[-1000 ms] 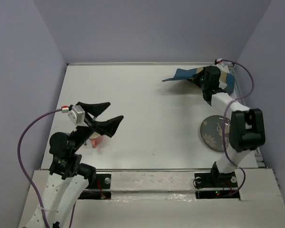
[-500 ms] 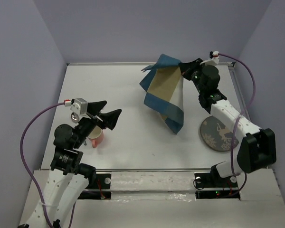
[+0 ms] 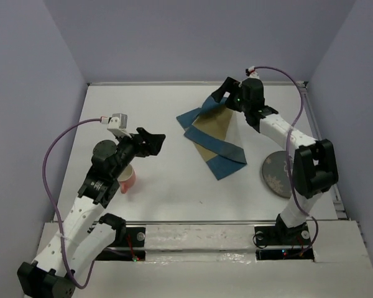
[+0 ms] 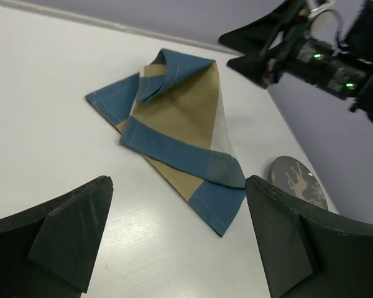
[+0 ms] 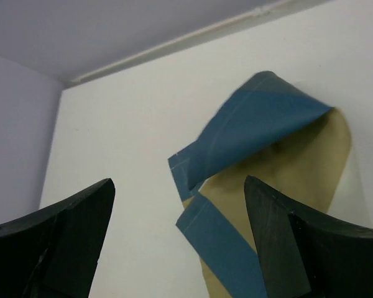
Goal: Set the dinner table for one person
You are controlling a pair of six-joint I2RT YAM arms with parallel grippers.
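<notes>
The dinner table is a white top. A blue and tan cloth placemat lies on it right of centre, folded over itself, with one corner curled up. My right gripper hovers open well above the mat's far edge and holds nothing. In the right wrist view the curled blue corner shows beyond my spread fingers. My left gripper is open and empty, pointing at the placemat from the left. A pink cup stands under my left arm.
A dark round plate with a pale pattern lies near the right front edge, close to the placemat's near corner and the right arm's base. It also shows in the left wrist view as the plate. Grey walls enclose the table.
My right gripper swung the placemat from the far right corner toward the middle, then opened and let it drop. My left arm moved lower over the table.
</notes>
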